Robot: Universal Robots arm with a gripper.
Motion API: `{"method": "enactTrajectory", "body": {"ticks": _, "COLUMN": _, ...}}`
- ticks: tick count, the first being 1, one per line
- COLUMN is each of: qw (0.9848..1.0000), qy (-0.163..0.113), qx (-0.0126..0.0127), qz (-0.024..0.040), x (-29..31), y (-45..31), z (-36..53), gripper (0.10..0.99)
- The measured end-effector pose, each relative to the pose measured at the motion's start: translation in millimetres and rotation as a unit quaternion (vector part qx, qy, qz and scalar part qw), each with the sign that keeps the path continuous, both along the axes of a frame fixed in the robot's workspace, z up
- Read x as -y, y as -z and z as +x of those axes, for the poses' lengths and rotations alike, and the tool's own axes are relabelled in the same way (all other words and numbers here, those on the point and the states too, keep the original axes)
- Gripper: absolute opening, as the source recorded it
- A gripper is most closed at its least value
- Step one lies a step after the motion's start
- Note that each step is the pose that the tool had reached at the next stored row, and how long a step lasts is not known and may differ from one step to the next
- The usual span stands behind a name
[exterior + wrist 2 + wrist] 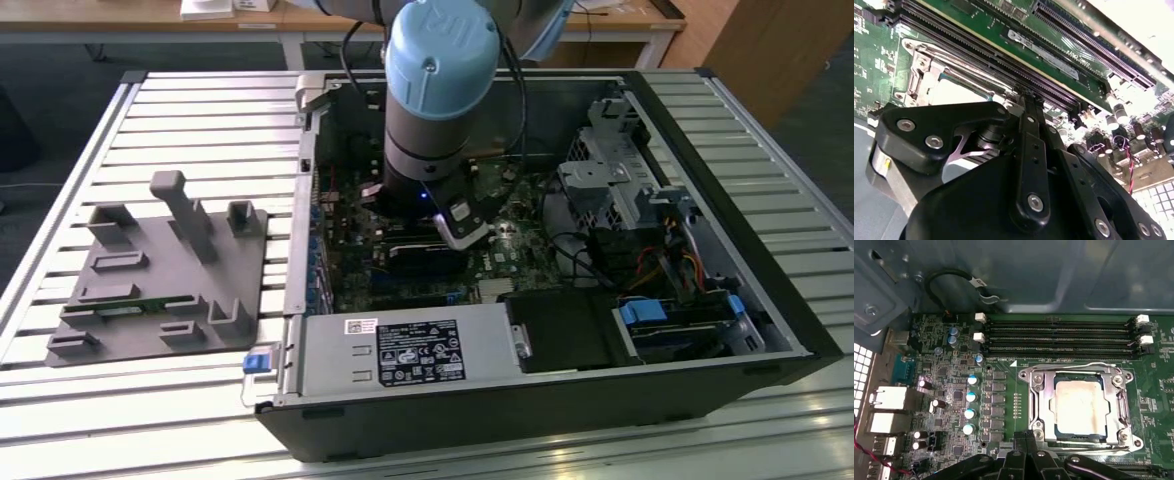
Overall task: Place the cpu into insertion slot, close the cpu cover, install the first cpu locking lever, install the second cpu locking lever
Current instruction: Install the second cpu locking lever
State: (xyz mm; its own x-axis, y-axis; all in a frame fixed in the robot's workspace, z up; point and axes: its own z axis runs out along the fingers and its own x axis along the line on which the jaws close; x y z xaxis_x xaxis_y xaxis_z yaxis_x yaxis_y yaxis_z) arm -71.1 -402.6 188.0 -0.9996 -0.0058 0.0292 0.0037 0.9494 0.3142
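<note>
Already you are seeing the cpu (1078, 407) lying in the insertion slot (1036, 405) with the cpu cover (1119, 407) down; your pincer (1026, 437), pressed together, empty, is hovering beside it, so levers need hooking.

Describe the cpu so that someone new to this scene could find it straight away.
Start at the open computer case on the slatted table and look at the green motherboard inside. Below the four long black memory slots sits a silvery cover; the cpu is the pale square plate showing through its middle. Nothing else there is a plain, flat, light square.
</note>
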Motion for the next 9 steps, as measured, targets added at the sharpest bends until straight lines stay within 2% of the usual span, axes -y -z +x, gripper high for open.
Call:
{"method": "enactTrajectory", "body": {"ticks": 4, "qw": 1.0, "qy": 0.0, "qx": 0.0002, "qz": 0.0012, "x": -0.1, "y": -0.5, "z": 0.0, "gripper": 0.106}}
{"method": "enactTrajectory", "body": {"ticks": 9, "qw": 1.0, "qy": 0.0, "qx": 0.0002, "qz": 0.0011, "x": -0.1, "y": -9.0, "z": -0.1, "gripper": 0.106}}
